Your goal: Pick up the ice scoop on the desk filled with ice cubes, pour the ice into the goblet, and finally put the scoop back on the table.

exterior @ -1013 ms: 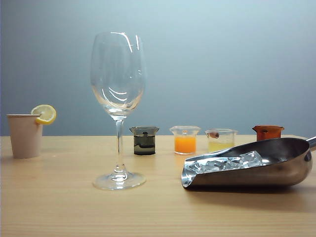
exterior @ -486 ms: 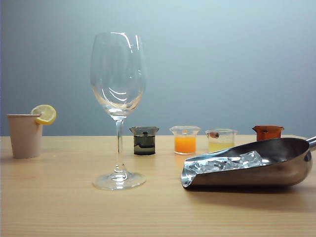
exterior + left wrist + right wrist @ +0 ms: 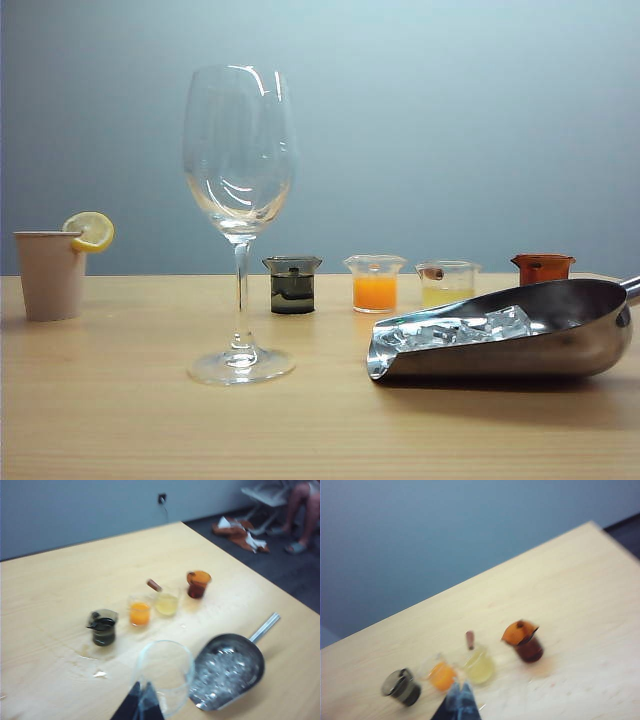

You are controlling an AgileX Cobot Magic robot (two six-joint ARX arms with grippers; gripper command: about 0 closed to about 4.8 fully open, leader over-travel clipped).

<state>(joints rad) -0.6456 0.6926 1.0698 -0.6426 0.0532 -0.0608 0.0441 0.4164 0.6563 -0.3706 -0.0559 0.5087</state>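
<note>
The scoop (image 3: 505,343) lies on its bottom on the table (image 3: 120,420) at the right of the exterior view, its open mouth toward the goblet (image 3: 239,222) and its handle running off the right edge; the ice (image 3: 460,328) sits heaped in its trough. The goblet stands upright and empty, left of the scoop and apart from it. Behind them, in a row, stand a dark beaker (image 3: 292,284), an orange beaker (image 3: 375,283), a pale yellow beaker (image 3: 447,283) and a brown beaker (image 3: 542,268); a beige cup (image 3: 50,274) with a lemon slice (image 3: 90,231) on its rim stands far left. Neither arm shows in the exterior view. The left wrist view looks down on the table: the left claw (image 3: 141,704) shows only as dark tips drawn close together at the frame's edge, over the goblet's rim (image 3: 164,675), with the scoop (image 3: 229,670) and its ice (image 3: 220,672) just beside the glass; whether those tips are fully closed I cannot tell. The right wrist view is blurred; the right claw (image 3: 460,702) is closed, its tips together and holding nothing, above the table near the orange beaker (image 3: 442,676) and pale yellow beaker (image 3: 480,667), with the dark beaker (image 3: 401,686) and brown beaker (image 3: 525,641) to either side.
</note>
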